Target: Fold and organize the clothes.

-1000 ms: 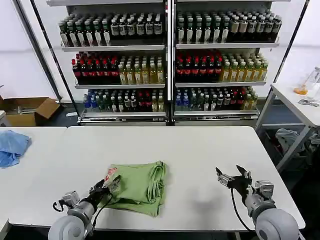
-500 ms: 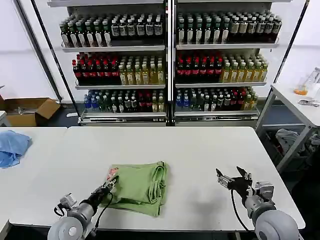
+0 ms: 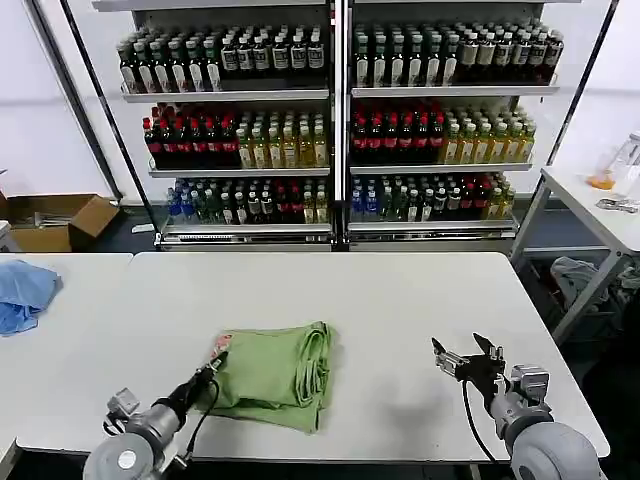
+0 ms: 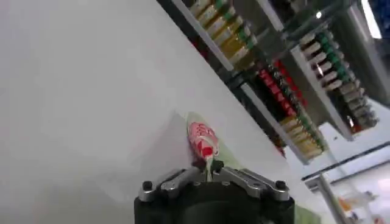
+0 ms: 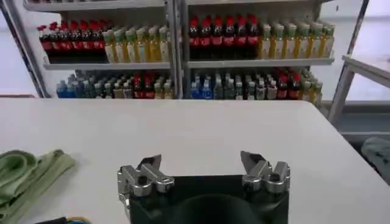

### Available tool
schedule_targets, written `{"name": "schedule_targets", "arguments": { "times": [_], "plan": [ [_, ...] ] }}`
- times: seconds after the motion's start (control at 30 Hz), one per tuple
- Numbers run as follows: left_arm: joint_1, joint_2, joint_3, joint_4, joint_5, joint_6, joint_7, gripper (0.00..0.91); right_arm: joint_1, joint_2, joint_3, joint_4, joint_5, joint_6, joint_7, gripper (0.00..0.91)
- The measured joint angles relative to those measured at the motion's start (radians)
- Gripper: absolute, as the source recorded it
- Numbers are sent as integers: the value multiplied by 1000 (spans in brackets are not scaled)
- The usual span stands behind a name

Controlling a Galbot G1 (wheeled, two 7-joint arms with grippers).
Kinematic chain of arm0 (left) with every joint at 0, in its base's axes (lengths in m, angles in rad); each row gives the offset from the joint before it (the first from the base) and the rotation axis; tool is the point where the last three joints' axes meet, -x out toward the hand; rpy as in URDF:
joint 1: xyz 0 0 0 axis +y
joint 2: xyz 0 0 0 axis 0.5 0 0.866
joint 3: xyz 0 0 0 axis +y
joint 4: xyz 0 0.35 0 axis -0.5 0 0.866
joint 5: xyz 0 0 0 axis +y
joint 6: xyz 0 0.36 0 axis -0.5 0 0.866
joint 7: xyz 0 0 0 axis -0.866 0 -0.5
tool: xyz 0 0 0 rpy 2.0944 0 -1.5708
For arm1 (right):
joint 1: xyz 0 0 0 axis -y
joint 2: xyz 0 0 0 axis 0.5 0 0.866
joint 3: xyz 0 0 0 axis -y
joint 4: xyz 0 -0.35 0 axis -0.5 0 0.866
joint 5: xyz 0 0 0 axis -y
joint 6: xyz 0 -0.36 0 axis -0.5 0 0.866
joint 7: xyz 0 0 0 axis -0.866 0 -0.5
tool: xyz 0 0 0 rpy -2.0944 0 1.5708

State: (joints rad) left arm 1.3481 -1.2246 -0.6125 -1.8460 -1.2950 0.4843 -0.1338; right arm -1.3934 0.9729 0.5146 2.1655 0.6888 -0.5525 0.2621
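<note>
Mostly, the folding looks finished: the green shirt (image 3: 275, 370) lies as a compact stacked bundle on the white table (image 3: 380, 300), near its front edge and a little toward the robot's left, with layered folds showing along its right side and a bit of the red-and-white print peeking out at its far left corner. The left gripper (image 3: 210, 368) sits low at that left edge of the shirt; in the left wrist view its jaws are drawn close together around a thin lip of cloth by the print (image 4: 203, 139), so it appears to have the shirt's edge pinched. The right gripper (image 3: 470, 360) hangs over bare table, well apart from the shirt, its fingers spread wide and holding nothing.

What seems left is small: tidying or squaring that left edge, letting go, and perhaps setting the bundle in its final spot.
</note>
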Motion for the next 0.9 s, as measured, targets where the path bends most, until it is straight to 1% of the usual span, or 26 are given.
{"name": "schedule_targets", "arguments": {
  "times": [0.17, 0.27, 0.4, 0.6, 0.77, 0.9],
  "plan": [
    [2, 16, -70, -19, -77, 3, -14, 20, 6, 3, -2, 2, 0, 1, -2, 907],
    [-3, 42, -136, -23, -124, 8, -25, 20, 13, 2, -5, 2, 1, 2, -3, 907],
    [-4, 100, -241, -23, -169, 16, -35, 20, 22, -2, -12, 0, 2, 4, -5, 907],
    [-15, 212, -383, -54, -183, 26, -35, 20, 35, 0, -21, 4, 2, 4, -5, 907],
    [-18, 267, -403, -108, -120, 33, -23, 20, 38, -3, -20, 10, 2, 3, -5, 907],
    [-22, 278, -334, -145, -1, 34, -9, 20, 36, -5, -14, 12, 2, 3, -5, 907]
  ]
}}
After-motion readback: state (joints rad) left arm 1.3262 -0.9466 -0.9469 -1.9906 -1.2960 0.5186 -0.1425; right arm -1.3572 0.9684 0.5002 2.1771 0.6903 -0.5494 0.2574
